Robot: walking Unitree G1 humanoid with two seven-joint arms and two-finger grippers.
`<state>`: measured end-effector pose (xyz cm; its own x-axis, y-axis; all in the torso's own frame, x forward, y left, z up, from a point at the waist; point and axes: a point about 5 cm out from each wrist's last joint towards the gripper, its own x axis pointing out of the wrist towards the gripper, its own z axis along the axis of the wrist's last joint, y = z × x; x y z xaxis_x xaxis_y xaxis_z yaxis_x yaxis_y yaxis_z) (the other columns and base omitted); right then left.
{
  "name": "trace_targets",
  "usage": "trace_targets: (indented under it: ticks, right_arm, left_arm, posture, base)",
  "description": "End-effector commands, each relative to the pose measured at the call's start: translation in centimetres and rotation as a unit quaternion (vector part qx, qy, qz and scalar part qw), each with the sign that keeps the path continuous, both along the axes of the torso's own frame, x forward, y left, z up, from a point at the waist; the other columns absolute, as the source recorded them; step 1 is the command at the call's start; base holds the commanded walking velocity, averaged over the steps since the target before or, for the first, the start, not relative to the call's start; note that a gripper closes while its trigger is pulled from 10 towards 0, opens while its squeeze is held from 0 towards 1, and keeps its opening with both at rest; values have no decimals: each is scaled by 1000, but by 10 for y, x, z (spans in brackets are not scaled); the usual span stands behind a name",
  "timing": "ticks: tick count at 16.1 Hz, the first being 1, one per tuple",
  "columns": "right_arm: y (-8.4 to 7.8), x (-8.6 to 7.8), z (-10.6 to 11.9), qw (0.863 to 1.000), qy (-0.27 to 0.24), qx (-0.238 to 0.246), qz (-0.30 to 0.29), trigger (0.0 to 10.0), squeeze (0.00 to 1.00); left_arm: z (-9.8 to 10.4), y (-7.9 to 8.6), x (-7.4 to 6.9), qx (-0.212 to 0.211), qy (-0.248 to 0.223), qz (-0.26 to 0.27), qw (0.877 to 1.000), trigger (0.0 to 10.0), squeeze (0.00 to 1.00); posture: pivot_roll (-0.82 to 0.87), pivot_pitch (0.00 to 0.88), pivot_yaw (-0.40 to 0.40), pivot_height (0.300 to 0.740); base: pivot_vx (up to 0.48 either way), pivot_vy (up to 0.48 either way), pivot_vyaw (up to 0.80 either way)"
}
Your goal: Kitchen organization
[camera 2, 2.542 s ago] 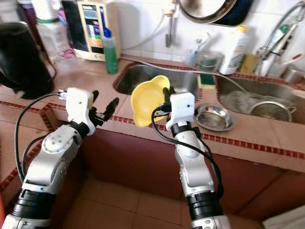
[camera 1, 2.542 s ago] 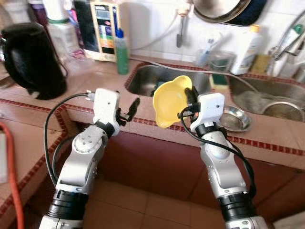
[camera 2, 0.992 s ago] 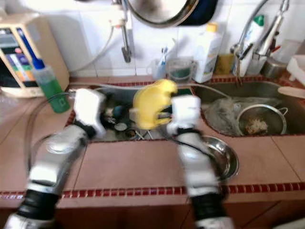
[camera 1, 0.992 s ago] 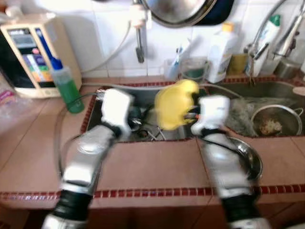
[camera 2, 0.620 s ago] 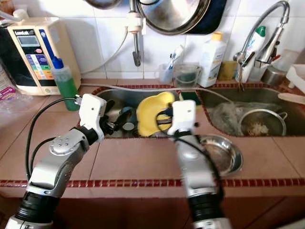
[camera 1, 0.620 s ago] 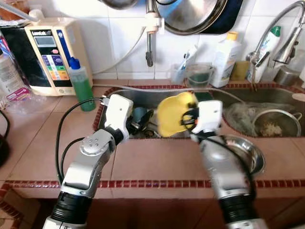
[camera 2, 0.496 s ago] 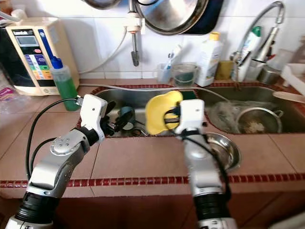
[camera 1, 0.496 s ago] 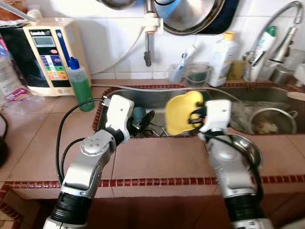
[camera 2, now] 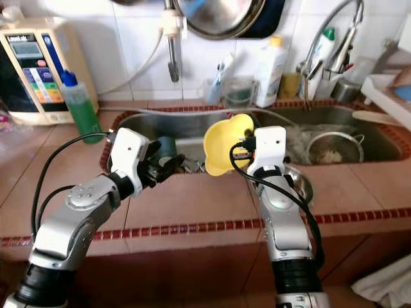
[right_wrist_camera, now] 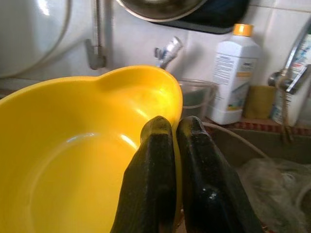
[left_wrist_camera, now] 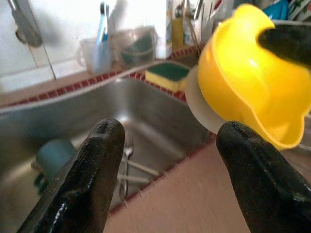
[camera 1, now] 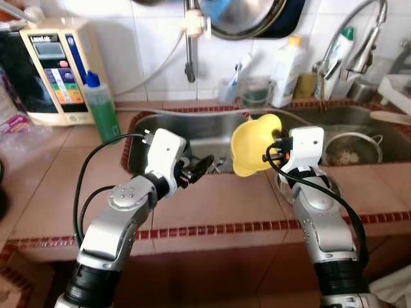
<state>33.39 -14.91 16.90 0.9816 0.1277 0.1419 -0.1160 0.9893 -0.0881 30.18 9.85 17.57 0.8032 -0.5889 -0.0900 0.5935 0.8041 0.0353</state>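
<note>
1. The right tool [right_wrist_camera: 176, 145] is clamped on the rim of the yellow bowl [camera 1: 253, 144], one black finger inside the rim and one outside, pressed close together.
2. The yellow bowl is held in the air above the front edge of the left sink basin [camera 1: 212, 131], tipped so that its open mouth faces up and back toward the robot.
3. The bowl's rim has a lobed lip; in the left wrist view the bowl [left_wrist_camera: 248, 82] partly covers a pale plate-like shape behind it that is hard to make out.
4. The left tool [camera 1: 196, 168] hovers over the front lip of the same basin, its two fingers spread wide with nothing between them, pointing toward the bowl.
5. Between the two tools there is open room above the tiled desk [camera 1: 218, 202]; the red-trimmed desk edge runs just below both arms.
6. Inside the left sink basin lie a teal cup [left_wrist_camera: 53, 155] and some cutlery [left_wrist_camera: 129, 162], partly hidden by the left tool.
7. The right sink basin [camera 2: 359, 138] holds a metal strainer [camera 2: 331, 151]; a steel bowl [camera 2: 298, 183] on the desk is largely hidden behind the right arm.
8. A green bottle [camera 1: 101, 109] stands at the basin's left corner, well apart from the tools.
</note>
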Motion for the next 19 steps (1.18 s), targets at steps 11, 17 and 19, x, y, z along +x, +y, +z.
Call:
trace_targets:
  ticks: [11,17,19]
  right_arm:
    - [22,-5,2,999,-13,8,48,10000,0]
    - [23,-3,3,999,-18,5,51,10000,0]
    - [24,-3,4,998,-20,5,53,10000,0]
  left_arm:
    - [16,9,-17,11,-30,-22,999,10000,0]
    - [22,5,-14,17,-61,-44,997,10000,0]
    - [22,4,-14,16,-62,-47,997,10000,0]
  posture:
    - [-86,112,77,740]
    - [-98,85,82,740]
    - [-102,79,82,740]
  base:
    - [0,0,0]
    - [91,0,0]
    - [270,0,0]
